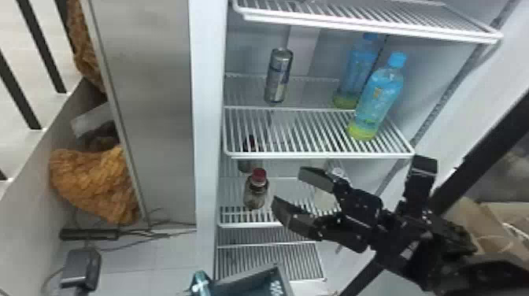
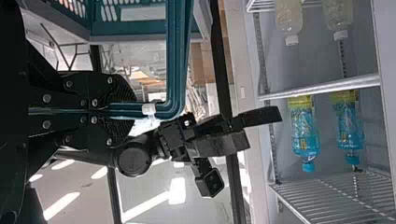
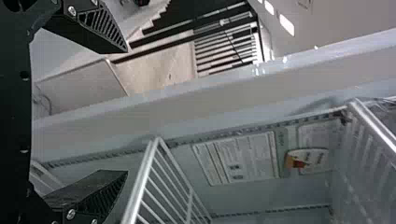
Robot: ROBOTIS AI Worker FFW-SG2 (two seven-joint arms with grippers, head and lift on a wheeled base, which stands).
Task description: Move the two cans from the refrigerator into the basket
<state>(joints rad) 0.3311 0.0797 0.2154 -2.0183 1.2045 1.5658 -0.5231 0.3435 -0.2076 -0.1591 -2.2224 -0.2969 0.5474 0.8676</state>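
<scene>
In the head view, a silver-and-blue can [image 1: 278, 76] stands upright on the refrigerator's middle shelf, toward its left side. Lower and to its right is my right gripper [image 1: 288, 188], open and holding nothing, in front of the shelf below. In the right wrist view the right gripper [image 3: 126, 112] has its two fingers wide apart beside wire shelves. The basket [image 1: 248, 276] shows partly at the head view's bottom edge. In the left wrist view my left gripper [image 2: 133, 111] is shut on the teal handle [image 2: 176, 56] of the basket [image 2: 144, 36].
Blue-capped bottles [image 1: 378, 98] stand on the middle shelf's right. A red-capped bottle [image 1: 256, 193] is on the shelf below, left of the right gripper. The middle shelf's front rail [image 1: 315, 155] lies above that gripper, and the refrigerator's left frame [image 1: 206, 137] rises beside the shelves.
</scene>
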